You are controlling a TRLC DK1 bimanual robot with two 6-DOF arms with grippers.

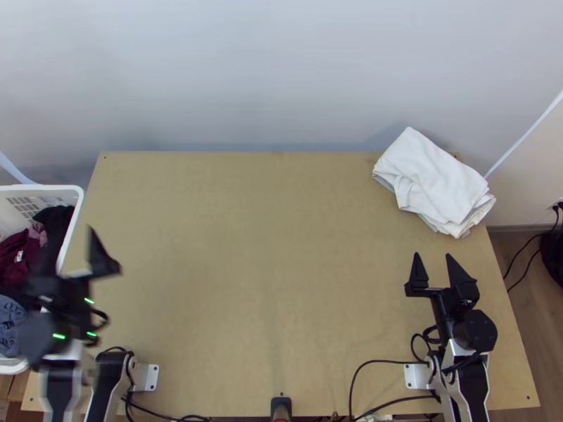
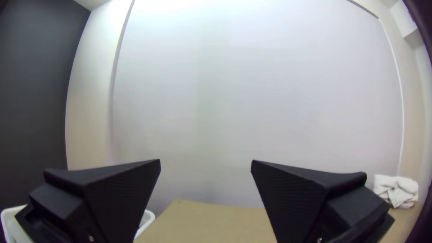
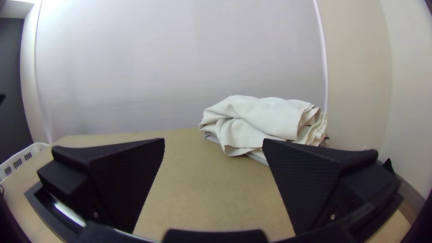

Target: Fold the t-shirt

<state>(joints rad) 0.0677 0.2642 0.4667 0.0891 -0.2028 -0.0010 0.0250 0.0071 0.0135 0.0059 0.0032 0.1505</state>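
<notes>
Left gripper (image 1: 70, 237) wide apart beside the basket (image 1: 46, 188), right gripper (image 1: 433, 257) wide apart too, white cloth (image 1: 431, 179) at the far right corner

The left arm is raised at the left edge of the table (image 1: 267, 281), its gripper blurred in the top view and partly over the basket. The left wrist view shows its two black fingers well apart, with the pale wall and a strip of table between them.

The white plastic basket sits just beside the table's left edge. Clothes lie bunched in it: a dark red piece (image 1: 14, 261), something black (image 1: 55, 216) and a blue one (image 1: 10, 325).

A small dark object (image 1: 281, 405) is at the middle of the near edge, with black cables (image 1: 383, 362) running between it and the right arm's base.

The right gripper is above the table's right part, near side of the cloth and apart from it. Its fingers stand wide, holding nothing.

The white cloth is folded over in several loose layers, with a greyish layer underneath in the right wrist view. Whether it or a piece in the basket is the t-shirt, I cannot tell.
</notes>
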